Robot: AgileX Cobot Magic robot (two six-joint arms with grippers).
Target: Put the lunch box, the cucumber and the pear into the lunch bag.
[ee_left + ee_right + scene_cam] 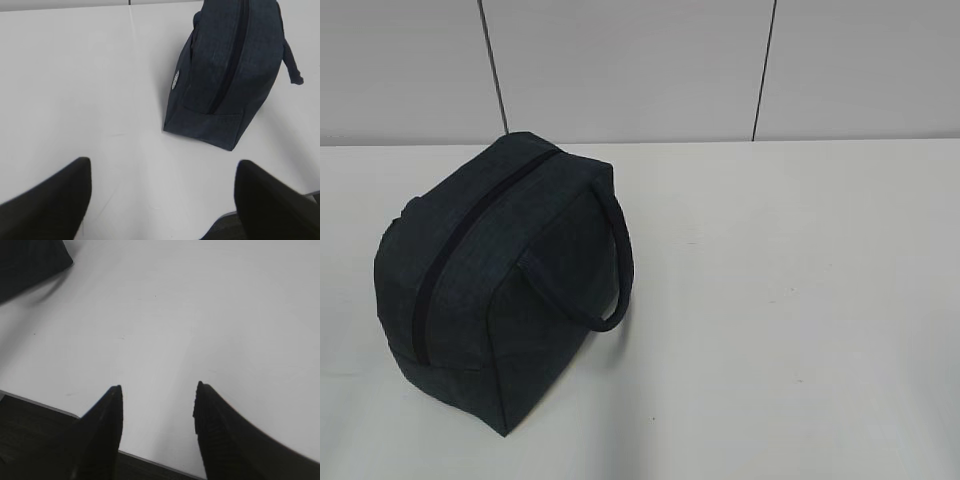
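- Exterior view shows us the lunch bag (500, 290) alone on the white worktop (780, 300), left of centre, dark navy, zipped closed, one loop handle hanging.
- We see no lunch box, cucumber or pear.
- Our left hand (162, 197) and right hand (157, 415) hover spread, holding nothing.
- We judge the packing either finished or unstarted; otherwise, unzipping comes next.

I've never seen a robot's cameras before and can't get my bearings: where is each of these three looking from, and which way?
Exterior view: in front of the table, slanting down at the zipped lunch bag; no robot parts show.
Left wrist view: on the left arm, looking down past its open left tool toward the bag.
Right wrist view: on the right arm, over the table's near edge; open right tool, bag corner.
All share the bag.
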